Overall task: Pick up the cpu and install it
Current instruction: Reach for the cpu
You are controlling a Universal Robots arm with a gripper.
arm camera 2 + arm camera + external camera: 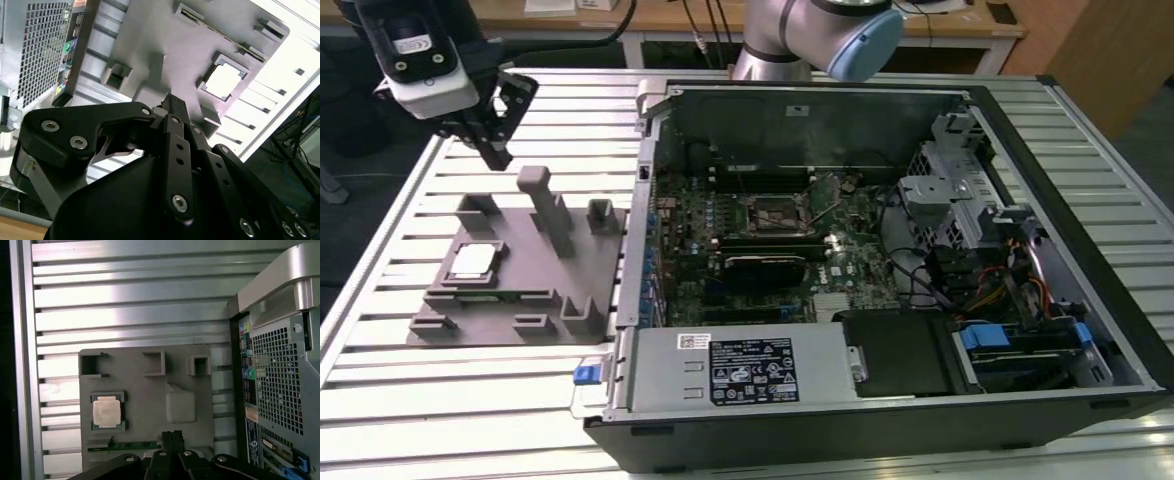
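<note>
Exterior view first: the gripper hangs in the air over the far edge of the grey fixture, which lies flat on the slatted metal table at the exterior view's left of the open computer case. Its jaws look pressed together with nothing between them. The cpu, a small silvery square, lies flat in a raised square pocket of the fixture, apart from the gripper and untouched. The relation that matters for the pick is this offset. From the fingertips the cpu lies down and toward the near side of the exterior view, roughly in line with the gripper across that view, with the fixture's upright posts standing to the exterior view's right of that line. Being square, the cpu has no long axis to align with, but its edges run parallel to the fixture's edges. In the first wrist view the cpu sits face up in its pocket, off to one side of the dark fingertips, not directly under them. In the second wrist view its bright top shows beyond the gripper body, again well clear of the tips. The dark metal-framed socket lies on the motherboard inside the case, well apart from both gripper and cpu, so by my reading the task is at its very start, with the chip not yet grasped.
</note>
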